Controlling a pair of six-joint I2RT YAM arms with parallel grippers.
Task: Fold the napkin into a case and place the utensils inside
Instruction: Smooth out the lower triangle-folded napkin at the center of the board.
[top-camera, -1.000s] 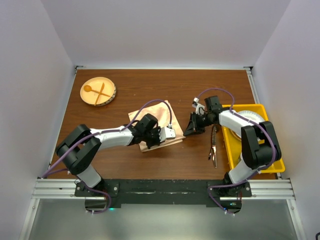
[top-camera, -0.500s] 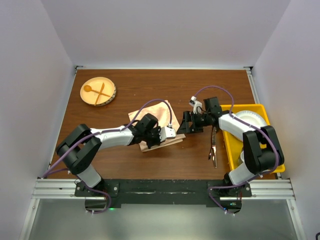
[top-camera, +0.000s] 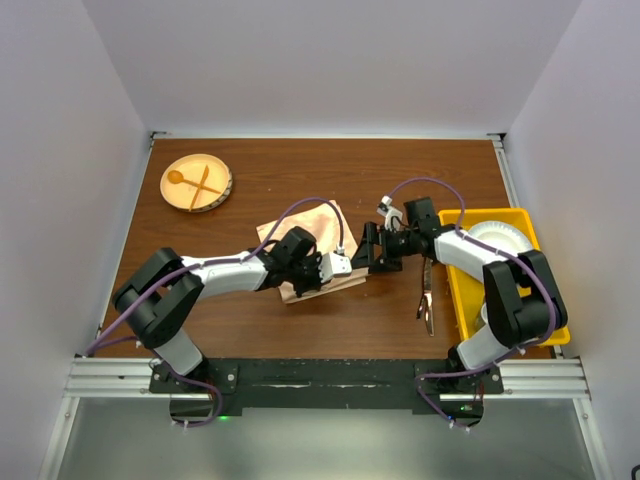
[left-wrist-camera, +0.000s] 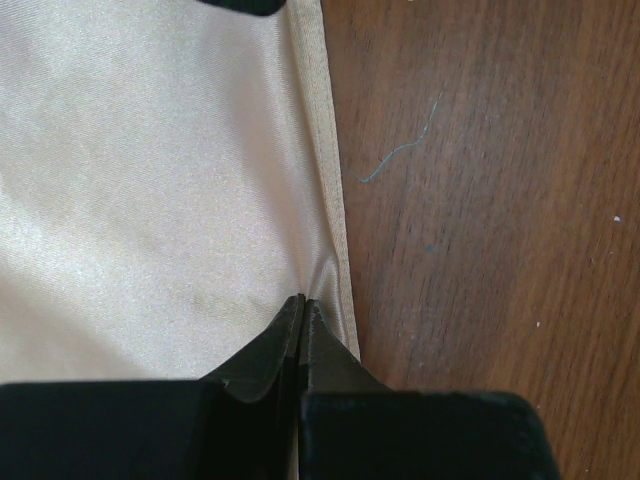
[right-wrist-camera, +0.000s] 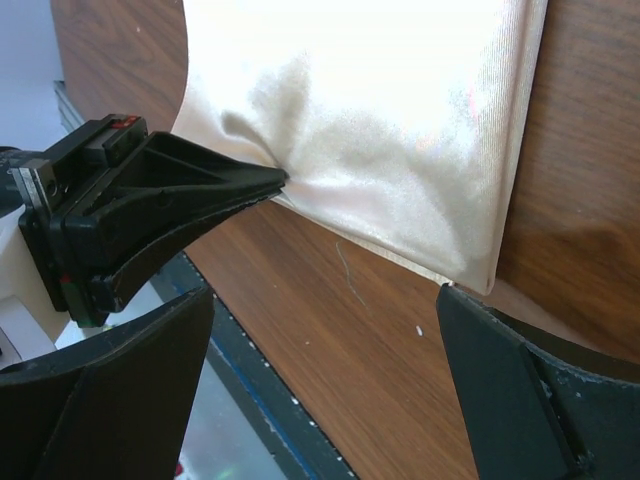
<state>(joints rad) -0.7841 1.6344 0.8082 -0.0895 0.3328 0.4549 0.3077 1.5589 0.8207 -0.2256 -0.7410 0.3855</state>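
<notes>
The shiny satin napkin (left-wrist-camera: 150, 180) is pinched at its hemmed edge by the left gripper (left-wrist-camera: 302, 308); the right gripper (right-wrist-camera: 322, 298) is spread wide, empty.

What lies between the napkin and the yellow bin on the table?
In the top view, the open right tool sits by the napkin, and the dark utensils lie beside the yellow bin.

Centre: napkin (top-camera: 315, 222); plate (top-camera: 215, 186) behind it, far left; utensils (top-camera: 427, 295) right of napkin, beside bin (top-camera: 495, 213).
</notes>
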